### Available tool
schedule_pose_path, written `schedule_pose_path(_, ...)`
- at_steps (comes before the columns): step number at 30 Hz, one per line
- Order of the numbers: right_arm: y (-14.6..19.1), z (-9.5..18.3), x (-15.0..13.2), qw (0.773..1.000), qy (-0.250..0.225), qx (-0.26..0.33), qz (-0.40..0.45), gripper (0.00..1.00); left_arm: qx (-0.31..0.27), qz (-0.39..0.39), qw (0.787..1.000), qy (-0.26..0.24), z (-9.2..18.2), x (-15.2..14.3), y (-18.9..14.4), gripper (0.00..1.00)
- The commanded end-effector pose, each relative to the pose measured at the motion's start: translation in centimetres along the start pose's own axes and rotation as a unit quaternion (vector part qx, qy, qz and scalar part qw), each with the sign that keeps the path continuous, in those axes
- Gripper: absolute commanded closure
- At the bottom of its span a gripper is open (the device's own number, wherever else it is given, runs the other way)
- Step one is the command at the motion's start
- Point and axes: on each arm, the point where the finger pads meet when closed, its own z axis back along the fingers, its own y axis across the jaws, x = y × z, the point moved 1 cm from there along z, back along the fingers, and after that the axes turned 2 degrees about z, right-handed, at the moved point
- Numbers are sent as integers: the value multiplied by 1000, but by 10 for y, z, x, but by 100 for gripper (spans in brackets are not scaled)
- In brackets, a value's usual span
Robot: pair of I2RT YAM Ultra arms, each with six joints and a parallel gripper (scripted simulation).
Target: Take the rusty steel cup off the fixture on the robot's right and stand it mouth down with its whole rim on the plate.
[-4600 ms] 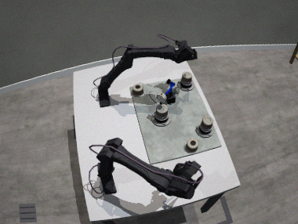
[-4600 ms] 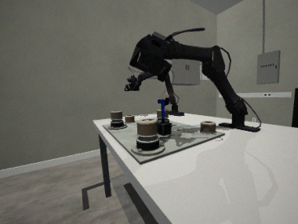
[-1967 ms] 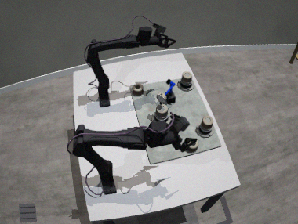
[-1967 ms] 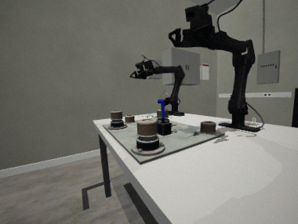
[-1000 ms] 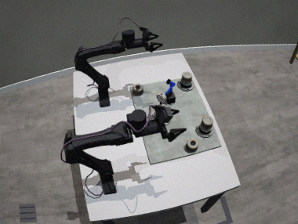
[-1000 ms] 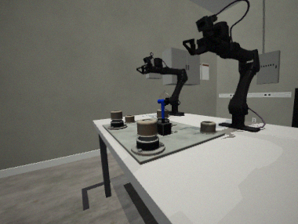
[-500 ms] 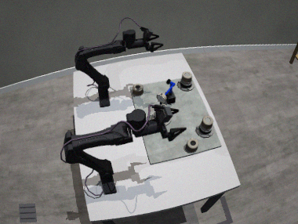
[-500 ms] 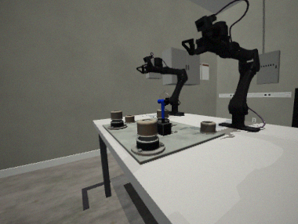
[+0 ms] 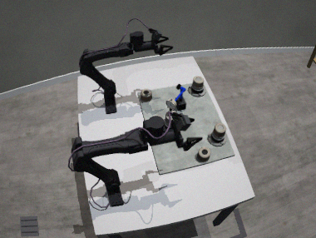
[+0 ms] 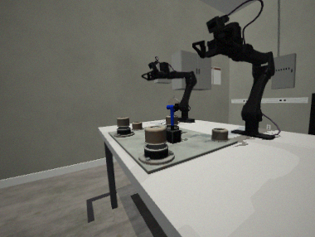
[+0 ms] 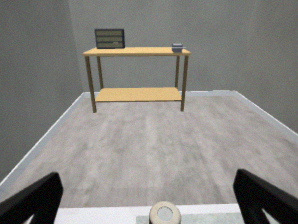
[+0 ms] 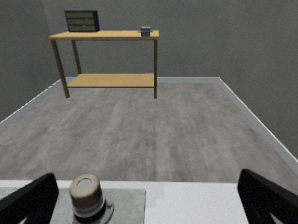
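Observation:
The rusty tan-brown cup sits upside down on the black-and-grey fixture on the robot's right. The plate is the flat grey-green slab under the fixtures. My right gripper is open and empty, high above the plate; in its wrist view the cup is low and left of centre. My left gripper is open and empty, high and away from the right cup.
A similar cup stands on the left fixture. Another stands mid-plate, partly hidden by my right arm. Low tan hollow pieces sit near the plate's edges. A blue bent post rises from a black block.

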Motion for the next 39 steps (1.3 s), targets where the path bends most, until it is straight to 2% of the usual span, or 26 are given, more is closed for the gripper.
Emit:
schedule_pose_path(1,9,-11,22,1000,-25,10,-1,0,-10,7,1000,-21,5,23,-7,0)
schedule_pose_path(4,17,-29,19,1000,-19,20,-1,0,-10,7,1000,-21,5,23,-7,0)
schedule_pose_path(13,45,-81,-16,998,24,50,3,0,-10,7,1000,-21,5,23,-7,0)
schedule_pose_path(15,45,-81,-16,998,24,50,3,0,-10,7,1000,-21,5,23,-7,0)
schedule_pose_path(30,90,-151,-92,992,96,83,13,0,-10,7,1000,-21,5,23,-7,0)
schedule_pose_path(34,96,-159,-102,991,103,84,14,0,-10,7,1000,-21,5,23,-7,0)
schedule_pose_path(39,111,-176,-136,986,133,98,19,0,-10,7,1000,-21,5,23,-7,0)
